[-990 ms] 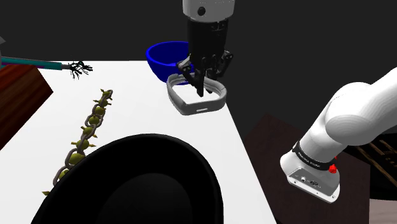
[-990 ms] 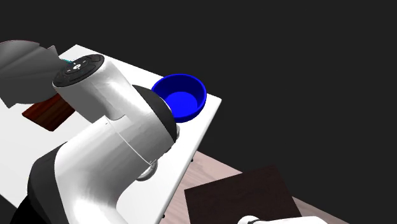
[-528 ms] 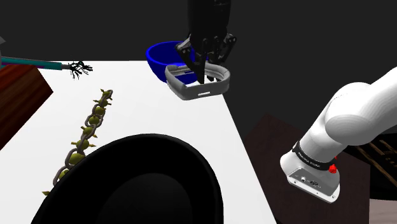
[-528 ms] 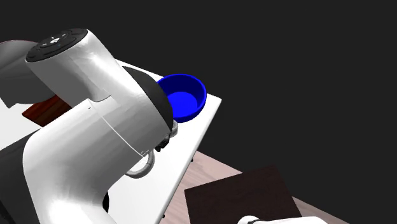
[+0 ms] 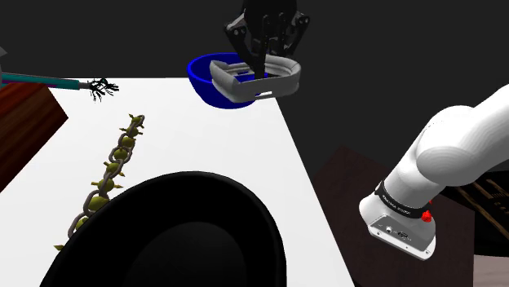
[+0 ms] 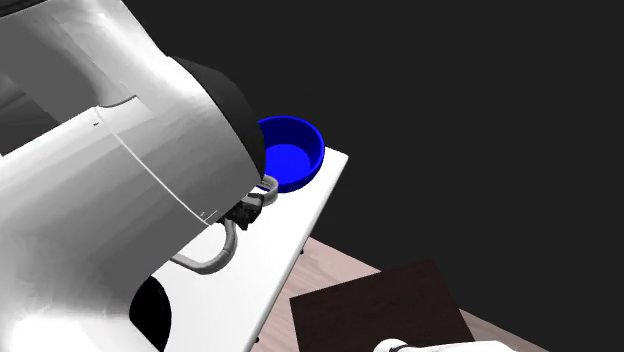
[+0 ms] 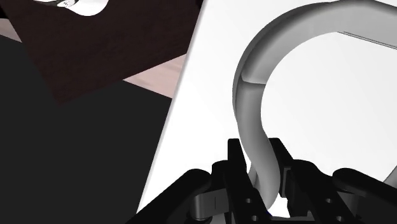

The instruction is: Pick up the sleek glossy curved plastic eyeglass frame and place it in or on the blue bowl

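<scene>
My black gripper [image 5: 259, 64] is shut on the grey curved eyeglass frame [image 5: 265, 85], holding it in the air above the table's far edge. In the shoulder view the frame hangs in front of the blue bowl [image 5: 202, 75], partly covering it. The wrist view has the two fingers clasping the frame's grey band [image 7: 254, 137] over the white table [image 7: 318, 127]. In the second exterior view the blue bowl [image 6: 292, 152] stands at the table's corner, the grey frame [image 6: 212, 256] peeks out under the big white arm, and the gripper [image 6: 250, 209] is mostly hidden.
A large black bowl [image 5: 171, 236] stands at the table's near side. A spiky olive chain [image 5: 110, 167] lies on the shoulder view's left, with a teal-handled brush [image 5: 57, 82] behind it. A dark brown block [image 5: 20, 122] sits at the far left. Dark floor panel [image 6: 385, 305] lies beyond the table's edge.
The gripper has risen with the eyeglass frame, so it now overlaps the blue bowl in the shoulder view. The arm looms larger in the second exterior view.
</scene>
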Robot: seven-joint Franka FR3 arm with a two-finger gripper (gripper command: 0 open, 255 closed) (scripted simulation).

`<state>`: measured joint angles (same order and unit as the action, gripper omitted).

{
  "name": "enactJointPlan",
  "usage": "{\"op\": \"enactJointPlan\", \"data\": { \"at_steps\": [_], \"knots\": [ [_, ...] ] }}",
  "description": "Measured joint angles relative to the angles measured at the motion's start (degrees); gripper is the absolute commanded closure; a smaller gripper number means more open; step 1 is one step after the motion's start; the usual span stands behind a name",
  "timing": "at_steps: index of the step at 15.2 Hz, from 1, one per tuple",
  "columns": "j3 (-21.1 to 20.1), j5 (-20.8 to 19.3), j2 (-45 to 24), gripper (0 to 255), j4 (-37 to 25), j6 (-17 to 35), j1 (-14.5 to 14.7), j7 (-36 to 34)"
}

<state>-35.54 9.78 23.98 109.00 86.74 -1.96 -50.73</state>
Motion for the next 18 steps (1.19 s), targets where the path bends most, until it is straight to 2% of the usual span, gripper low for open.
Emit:
{"op": "enactJointPlan", "data": {
  "at_steps": [8,11,13,18],
  "knots": [
    [2.9,-3.9,-5.4,255,-3.4,1.0,-3.2,5.1],
    [3.9,-6.7,-10.1,255,-7.6,1.0,-5.1,7.4],
    [4.7,-8.0,-12.4,255,-8.2,2.2,-6.0,9.0],
    [5.5,-12.3,-20.5,255,-15.8,1.8,-7.9,11.1]
  ]
}}
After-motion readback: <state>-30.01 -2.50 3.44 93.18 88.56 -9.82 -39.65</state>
